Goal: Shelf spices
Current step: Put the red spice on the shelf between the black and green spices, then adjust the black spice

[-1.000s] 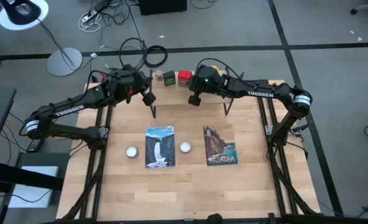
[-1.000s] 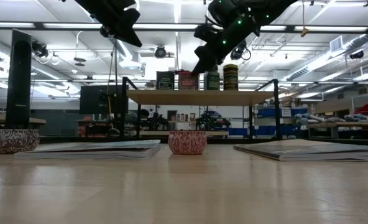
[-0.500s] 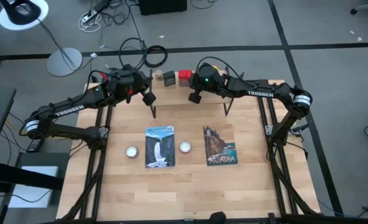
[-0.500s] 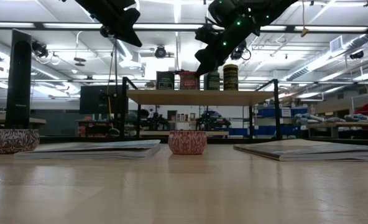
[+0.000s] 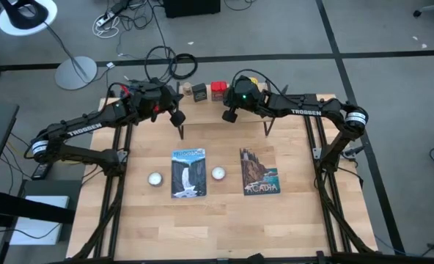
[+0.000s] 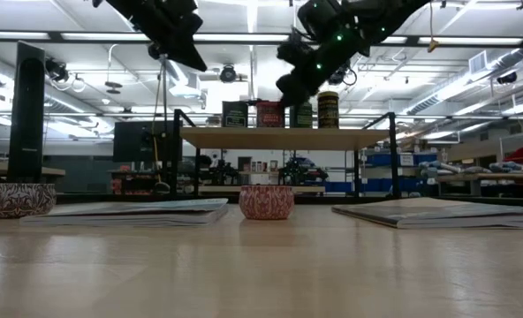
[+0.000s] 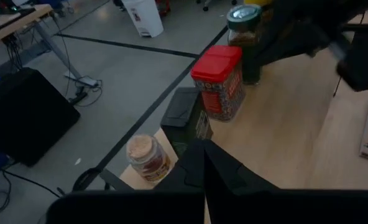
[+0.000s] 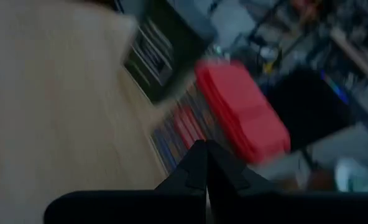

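We see five spice containers on the shelf [image 6: 284,138] at the far edge of the tabletop [image 5: 224,220]. In the low view a dark square tin [image 6: 235,114], a red boxy tin [image 6: 269,114], a green jar [image 6: 302,115] and a yellow-capped jar [image 6: 328,109] stand upright in a row on the light top board. The left wrist view adds a tiny brown jar [image 7: 147,157] near the board's end, just beside the dark tin.

Left end effector [image 5: 175,115] hangs above the shelf's left end — its fingers meet in a closed point in its own wrist view, with nothing between them. Right end effector [image 5: 229,115] hovers in front of the row, near the red tin; we see its fingers pressed together too, empty, with the red and dark tins blurred beyond them.

Nearer us on the tabletop lie two picture books [image 5: 188,173], flat, and two small patterned bowls [image 6: 266,201] — one between the books, one left of them.
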